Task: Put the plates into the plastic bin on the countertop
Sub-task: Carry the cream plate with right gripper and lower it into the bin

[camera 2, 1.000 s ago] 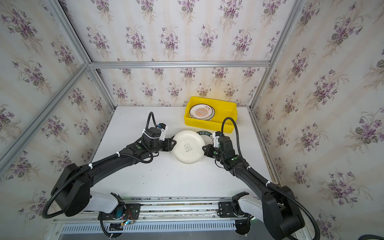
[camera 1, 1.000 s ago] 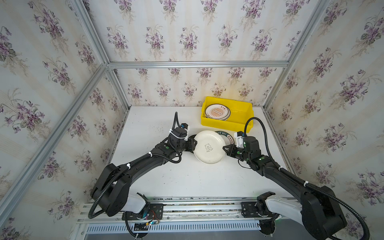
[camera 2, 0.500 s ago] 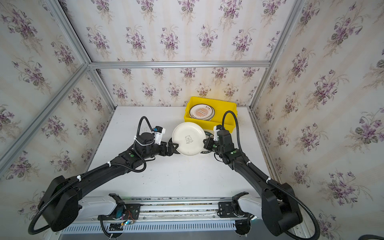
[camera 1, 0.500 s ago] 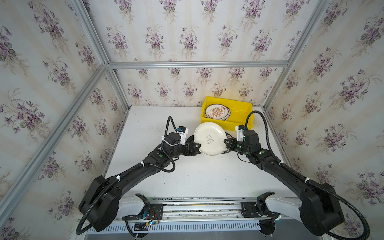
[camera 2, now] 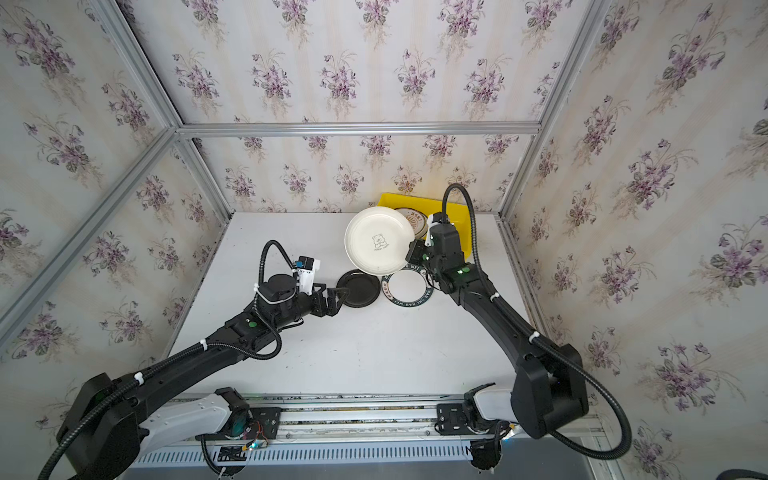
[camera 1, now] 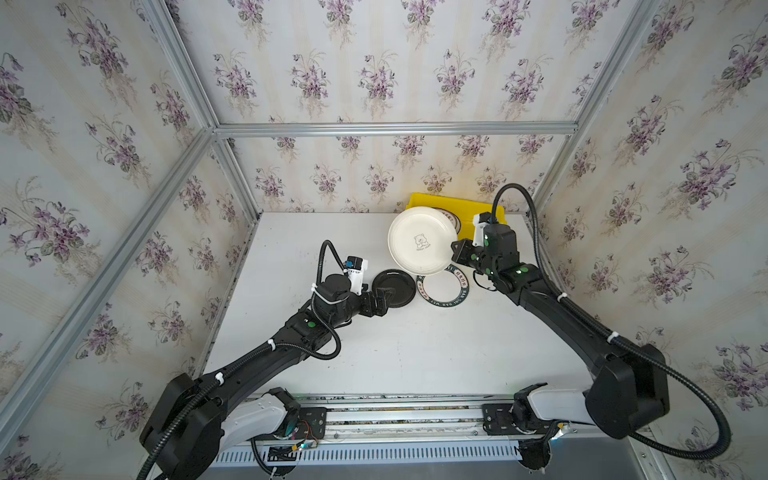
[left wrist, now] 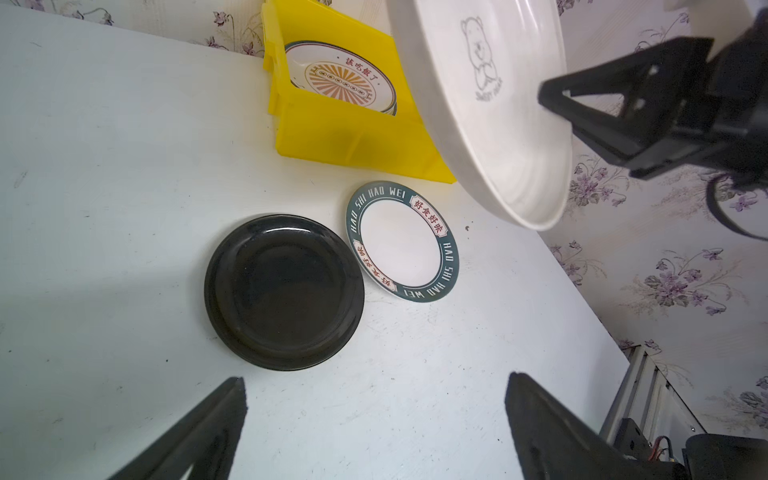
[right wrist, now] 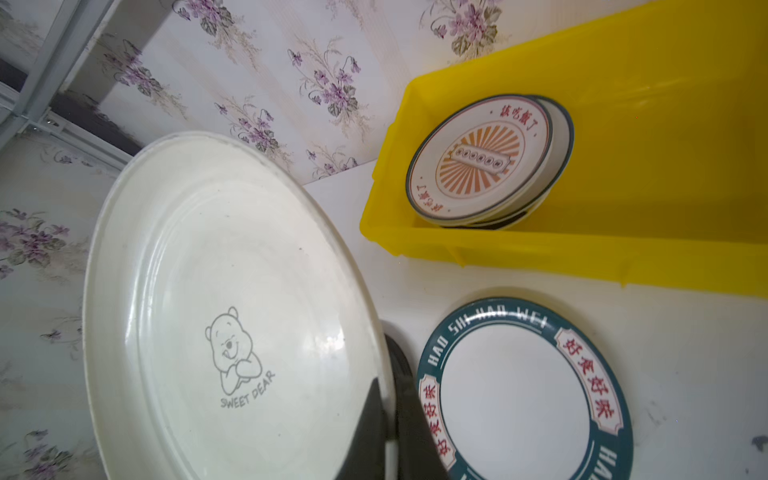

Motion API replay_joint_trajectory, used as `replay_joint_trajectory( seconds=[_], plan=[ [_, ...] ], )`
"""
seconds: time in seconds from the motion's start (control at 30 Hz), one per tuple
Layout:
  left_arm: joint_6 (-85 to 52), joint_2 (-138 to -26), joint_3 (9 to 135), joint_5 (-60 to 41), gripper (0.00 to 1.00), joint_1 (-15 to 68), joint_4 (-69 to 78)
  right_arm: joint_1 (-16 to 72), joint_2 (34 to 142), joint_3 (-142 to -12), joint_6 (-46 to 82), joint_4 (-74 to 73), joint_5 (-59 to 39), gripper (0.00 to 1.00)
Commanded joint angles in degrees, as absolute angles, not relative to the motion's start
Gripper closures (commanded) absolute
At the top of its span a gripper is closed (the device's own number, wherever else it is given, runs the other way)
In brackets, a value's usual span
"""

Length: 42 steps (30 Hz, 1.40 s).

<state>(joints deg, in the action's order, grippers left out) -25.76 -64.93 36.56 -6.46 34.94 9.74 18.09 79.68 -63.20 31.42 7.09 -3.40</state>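
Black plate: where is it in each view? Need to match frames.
In a top view: black plate near picture centre, left of the lettered-rim plate.
In a top view: same spot.
Left wrist: fully visible, beside that plate.
Right wrist: dark sliver past the bear plate rim.
Shared landmark: yellow bin.

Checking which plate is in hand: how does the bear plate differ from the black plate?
The bear plate is cream with a drawing; the black plate is plain black. The bear plate hangs tilted, rim pinched by the right gripper; the black plate lies flat on the countertop, ungripped, before the open left gripper. Both are round, outside the yellow bin.
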Motion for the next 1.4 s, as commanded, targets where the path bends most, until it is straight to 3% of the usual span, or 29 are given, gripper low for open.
replay_joint_trajectory(
  seconds=[0.0,0.2,0.37,0.77,1.13,1.37],
  plan=[
    [-24.75,-64.27,36.06,-4.96,0.01,34.98,12.4,16.38,86.83,-69.95,27.79,6.94,-1.04,1.0],
    [-24.48,-64.07,35.42,-4.35,0.01,34.98,12.96,10.78,106.49,-87.33,30.82,10.3,-10.88,1.0],
    [-24.17,-63.89,35.24,-3.53,0.01,34.98,12.84,8.53,117.71,-99.25,31.2,16.55,-9.66,1.0],
    [-24.46,-63.77,35.24,-3.6,0.01,34.98,12.74,8.11,126.25,-109.96,27.86,25.09,1.22,1.0],
    [-24.34,-66.6,36.36,-4.25,0.01,34.98,12.33,7.75,136.81,-126.52,27.26,36.7,1.38,1.0],
    [-24.32,-68.03,36.91,-5.09,0.01,34.98,12.31,7.68,137.11,-127.27,26.15,37.8,2.92,1.0]
  ],
)
